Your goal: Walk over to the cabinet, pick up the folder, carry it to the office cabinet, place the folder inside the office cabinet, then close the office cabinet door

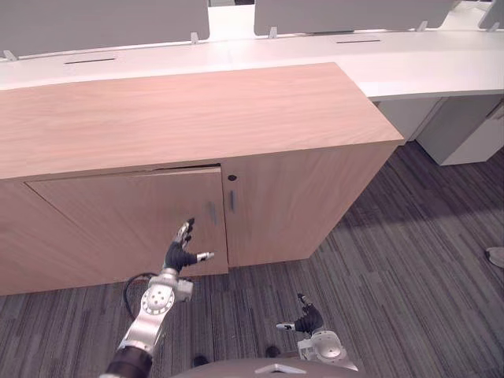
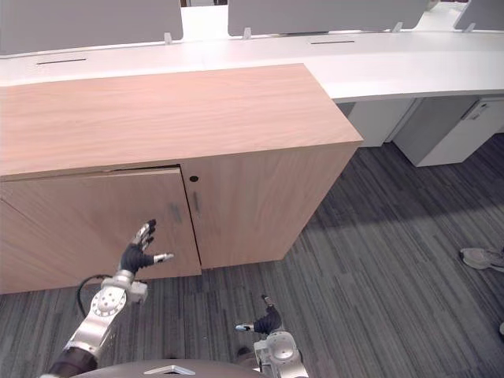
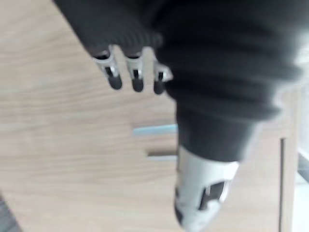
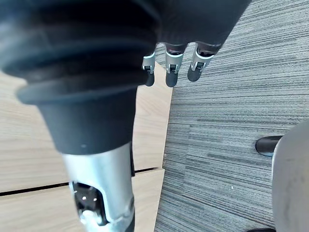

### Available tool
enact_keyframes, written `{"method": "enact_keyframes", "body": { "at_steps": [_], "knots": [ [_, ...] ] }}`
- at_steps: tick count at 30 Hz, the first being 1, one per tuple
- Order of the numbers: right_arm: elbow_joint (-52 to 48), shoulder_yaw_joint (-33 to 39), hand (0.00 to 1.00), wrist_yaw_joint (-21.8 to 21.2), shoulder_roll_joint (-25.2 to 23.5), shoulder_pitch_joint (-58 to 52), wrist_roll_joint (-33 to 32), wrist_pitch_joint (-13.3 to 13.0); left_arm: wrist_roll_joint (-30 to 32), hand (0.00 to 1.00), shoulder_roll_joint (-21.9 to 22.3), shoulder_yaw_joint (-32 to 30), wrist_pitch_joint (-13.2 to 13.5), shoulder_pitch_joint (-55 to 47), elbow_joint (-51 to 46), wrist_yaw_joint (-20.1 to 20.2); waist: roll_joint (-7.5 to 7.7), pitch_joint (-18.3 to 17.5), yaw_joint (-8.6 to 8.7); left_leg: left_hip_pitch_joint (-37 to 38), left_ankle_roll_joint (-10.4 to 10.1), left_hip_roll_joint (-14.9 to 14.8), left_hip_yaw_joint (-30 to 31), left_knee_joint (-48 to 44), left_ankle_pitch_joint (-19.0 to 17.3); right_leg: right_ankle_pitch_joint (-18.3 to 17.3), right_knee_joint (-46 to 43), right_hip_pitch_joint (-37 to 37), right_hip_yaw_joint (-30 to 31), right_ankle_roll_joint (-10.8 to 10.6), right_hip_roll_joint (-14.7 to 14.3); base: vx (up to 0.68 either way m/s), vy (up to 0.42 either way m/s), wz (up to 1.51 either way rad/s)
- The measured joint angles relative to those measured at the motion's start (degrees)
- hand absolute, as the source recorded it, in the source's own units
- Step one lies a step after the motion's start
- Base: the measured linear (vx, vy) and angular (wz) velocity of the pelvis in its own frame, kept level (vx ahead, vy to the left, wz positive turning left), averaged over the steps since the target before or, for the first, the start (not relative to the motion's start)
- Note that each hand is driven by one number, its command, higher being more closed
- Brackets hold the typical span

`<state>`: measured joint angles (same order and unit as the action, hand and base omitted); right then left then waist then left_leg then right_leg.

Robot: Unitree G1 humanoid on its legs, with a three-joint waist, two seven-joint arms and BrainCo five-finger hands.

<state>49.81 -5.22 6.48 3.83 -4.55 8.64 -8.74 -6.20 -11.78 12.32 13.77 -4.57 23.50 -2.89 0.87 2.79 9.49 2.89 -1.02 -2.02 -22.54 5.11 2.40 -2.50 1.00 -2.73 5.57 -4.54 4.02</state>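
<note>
Grey striped carpet (image 1: pixel 409 260) runs in front of one wooden cabinet (image 1: pixel 197 118) with two doors: the left door (image 1: pixel 118 220) stands slightly ajar, the right door (image 1: pixel 291 205) is closed. The left hand (image 1: pixel 181 250) is raised before the left door's free edge, fingers straight and holding nothing, while the right hand (image 1: pixel 309 319) hangs low over the carpet, fingers relaxed and empty. Behind the cabinet runs one white desk (image 1: pixel 425 67), and a person's shoe (image 2: pixel 479 257) lies far right.

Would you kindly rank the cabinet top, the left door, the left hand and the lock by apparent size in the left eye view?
Largest to smallest:
1. cabinet top
2. left door
3. left hand
4. lock
</note>
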Motion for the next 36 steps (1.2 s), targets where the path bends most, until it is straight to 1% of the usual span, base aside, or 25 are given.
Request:
{"method": "enact_keyframes", "body": {
  "at_steps": [2, 5, 8, 10, 13, 15, 18, 19, 21, 24, 26, 28, 30, 32, 34, 36],
  "knots": [
    [1.0, 0.9, 0.00, 0.0, -0.1, 0.5, -0.3, 0.2, 0.2, 0.00, 0.0, 0.0, -0.1, -1.5, 3.3, 0.7, 0.29, 0.1, -0.26, 0.1, 0.0, 0.1, 0.2, 0.0, 0.0, 0.0, 0.2, -0.3, -0.2, -0.1, 0.1, -0.01, -0.008, 0.05],
    [1.3, 1.5, 0.00, 0.0, -0.4, 0.5, -0.5, 0.2, 0.9, 0.00, 0.2, -0.8, -0.4, -3.2, 9.8, 0.8, 0.43, 0.1, -0.37, 0.1, 0.1, 0.2, 0.2, 0.0, -0.1, 0.0, 0.3, -0.4, -0.2, -0.2, 0.2, 0.00, 0.000, 0.00],
    [3.0, 2.2, 0.00, 0.1, -0.6, 1.0, -2.0, 0.1, 2.1, 0.00, 0.8, -2.5, -1.4, -3.8, 16.7, 0.7, 0.62, 0.2, -0.89, 0.4, 0.1, 0.2, 0.2, 0.0, -0.1, 0.0, 0.3, -0.8, -0.2, -0.2, 0.2, 0.00, 0.000, 0.00],
    [3.4, 2.5, 0.00, 0.1, -0.7, 0.9, -2.7, 0.2, 4.1, 0.00, 1.3, -3.7, -2.1, -4.2, 21.4, 0.7, 0.81, 0.4, -1.57, 1.2, 0.1, 0.1, 0.1, 0.0, -0.1, 0.0, 0.4, -1.5, -0.2, -0.2, 0.2, 0.00, 0.000, 0.00],
    [3.6, 2.5, 0.00, 0.1, -0.7, 1.0, -2.7, 0.2, 5.3, 0.00, 2.1, -4.9, -2.7, -4.8, 25.6, 0.6, 0.87, 0.4, -1.87, 1.3, 0.1, 0.2, 0.1, -0.1, -0.1, 0.1, 0.3, -1.4, 0.1, -0.3, 0.2, -0.02, -0.009, -0.02],
    [3.6, 2.6, 0.00, 0.1, -0.5, 1.6, -2.8, 0.2, 5.3, 0.00, 2.8, -6.1, -2.9, -5.0, 27.3, 0.3, 0.92, 0.5, -2.05, 1.2, 0.1, 0.5, 0.3, -0.4, -0.1, 0.3, 0.5, -1.2, 0.4, -0.4, 0.3, -0.02, -0.001, -0.02],
    [5.2, 2.7, 0.00, 0.1, -0.4, 2.6, -3.2, 0.3, 5.3, 0.00, 3.0, -6.3, -3.3, -5.3, 27.9, -0.6, 1.24, 0.7, -2.24, 1.1, 0.1, 1.1, 1.2, -0.4, 0.0, 0.5, 0.8, -1.1, 0.5, -0.7, 0.8, -0.05, 0.011, 0.00],
    [5.3, 3.3, 0.00, 0.1, -0.4, 2.5, -3.7, 0.6, 5.3, 0.00, 3.0, -7.0, -3.5, -5.3, 27.9, -0.6, 1.47, 0.9, -2.81, 1.1, 0.1, 1.4, 1.3, -0.4, 0.0, 0.6, 0.8, -1.1, 0.7, -0.9, 1.0, -0.04, 0.022, -0.02],
    [5.4, 3.9, 0.00, 0.1, -0.4, 2.5, -3.8, 0.7, 5.3, 0.00, 3.0, -8.3, -3.5, -5.4, 28.6, -0.6, 1.82, 1.0, -3.33, 1.1, 0.1, 1.9, 1.3, -0.4, 0.0, 0.8, 0.8, -0.7, 1.4, -1.2, 1.4, -0.04, 0.037, -0.12],
    [5.5, 4.9, 0.00, 0.1, -0.3, 2.7, -3.9, 1.3, 5.3, 0.00, 3.1, -10.3, -4.1, -5.2, 31.5, -0.7, 1.85, 1.0, -3.44, 1.0, 0.1, 2.9, 2.2, -0.4, 0.0, 1.5, 1.4, 0.2, 3.0, -1.9, 2.4, -0.04, 0.042, -0.29],
    [6.6, 5.4, 0.00, 0.1, -0.5, 3.2, -3.9, 1.6, 5.3, 0.00, 3.1, -11.2, -4.2, -5.2, 32.2, -0.9, 1.75, 1.1, -3.34, 0.6, 0.2, 3.3, 1.9, -0.4, -0.2, 2.1, 1.8, 1.0, 4.3, -1.7, 2.7, -0.05, 0.041, -0.34],
    [7.6, 6.4, 0.00, 0.1, -0.9, 3.7, -4.3, 1.7, 5.3, 0.00, 3.1, -12.3, -4.5, -5.0, 33.0, -1.7, 1.95, 1.1, -3.37, 0.5, -0.5, 3.5, 0.2, -0.4, -0.7, 2.9, 2.0, 2.1, 6.0, -1.8, 2.9, -0.08, 0.035, -0.37],
    [7.6, 6.4, 0.00, 0.1, -1.0, 3.7, -4.3, 1.7, 5.3, 0.00, 3.1, -13.2, -4.7, -4.7, 34.0, -1.8, 2.02, 1.0, -3.38, 0.5, -1.2, 3.5, -0.8, -0.4, -1.4, 3.3, 2.0, 2.8, 6.5, -1.3, 2.9, -0.07, -0.001, -0.45],
    [7.7, 6.4, 0.00, 0.1, -1.0, 3.7, -4.4, 1.8, 5.3, 0.00, 3.3, -14.0, -4.8, -4.6, 34.6, -1.9, 1.92, 1.1, -3.67, 1.0, -1.2, 3.6, -0.8, -0.4, -2.0, 3.7, 2.0, 3.3, 6.3, -0.5, 2.8, -0.06, -0.014, -0.59],
    [8.0, 6.3, 0.00, 0.1, -0.8, 3.5, -4.6, 1.8, 5.3, 0.00, 3.5, -14.7, -5.0, -4.3, 35.8, -2.0, 1.57, 0.9, -4.60, 2.3, -0.9, 3.5, -0.4, 0.0, -2.7, 4.0, 2.0, 3.3, 5.4, 1.4, 2.6, -0.03, -0.022, -0.70],
    [8.0, 6.4, 0.00, 0.1, -0.9, 3.4, -5.0, 1.8, 5.4, 0.00, 3.8, -14.6, -5.2, -3.9, 36.3, -2.0, 1.51, 0.7, -4.58, 2.6, -0.7, 3.5, 0.5, 0.0, -2.8, 4.1, 2.0, 3.3, 4.4, 1.6, 2.6, 0.01, -0.020, -0.33]
  ]
}}
